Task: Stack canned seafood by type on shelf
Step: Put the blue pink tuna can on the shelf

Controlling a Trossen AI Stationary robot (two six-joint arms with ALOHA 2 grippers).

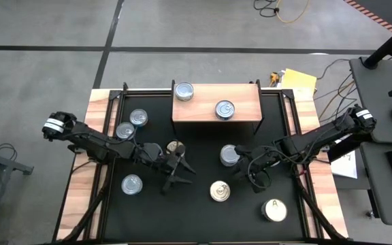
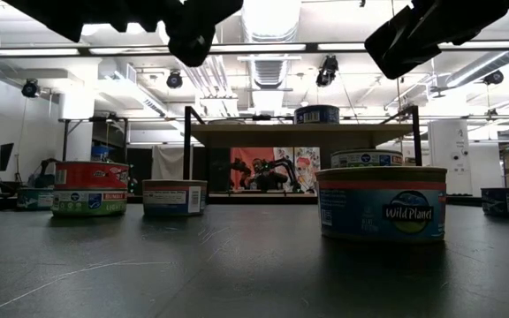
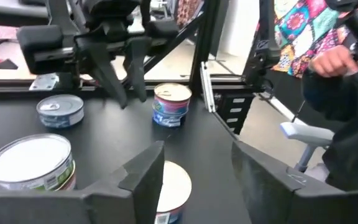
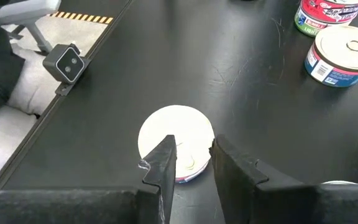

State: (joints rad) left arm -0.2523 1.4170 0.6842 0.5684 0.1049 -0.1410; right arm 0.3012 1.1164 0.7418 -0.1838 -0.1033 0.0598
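High view: black tabletop (image 1: 196, 204), grey floor (image 1: 46, 61).

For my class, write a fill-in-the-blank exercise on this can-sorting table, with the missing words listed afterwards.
1. The wooden shelf holds ___ cans.
2. The white-topped can is marked with the letter ___.
3. The gold-topped can rests on the ___ tabletop.

Missing words: two; A; black

Silver-topped tins (image 1: 132, 184), one gold-topped tin (image 1: 220, 191), light wood shelf (image 1: 244, 102).
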